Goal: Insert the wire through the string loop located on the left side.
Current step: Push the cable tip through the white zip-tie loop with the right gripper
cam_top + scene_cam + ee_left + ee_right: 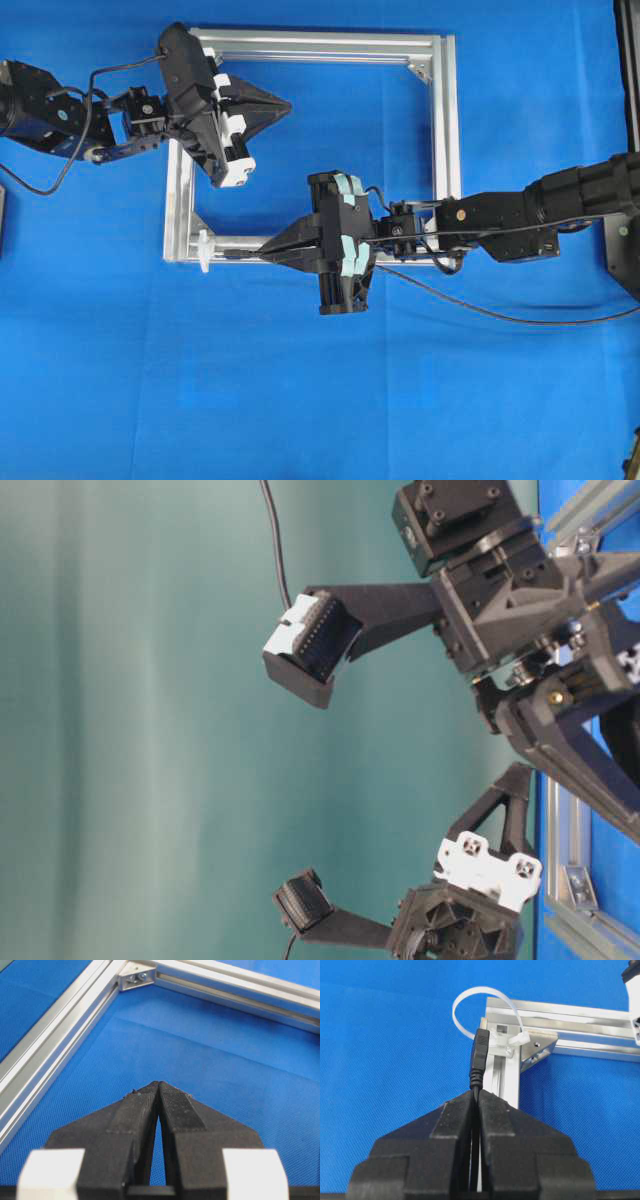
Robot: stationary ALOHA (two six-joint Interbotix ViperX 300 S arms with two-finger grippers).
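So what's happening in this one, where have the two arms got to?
The right claw is shut on the wire, just behind its plug tip, which points at the white string loop on the lower-left corner of the aluminium frame. The plug sits right at the loop but has not gone through it yet. The left claw is shut on nothing, above the blue mat inside the frame's upper left.

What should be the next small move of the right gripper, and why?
Probably the right gripper should ease forward toward the frame corner, steering the plug into the white string loop. It is shut on the wire, whose plug tip points at the loop's base beside the aluminium frame and does not look threaded yet. The left gripper is shut on nothing, away from the loop.
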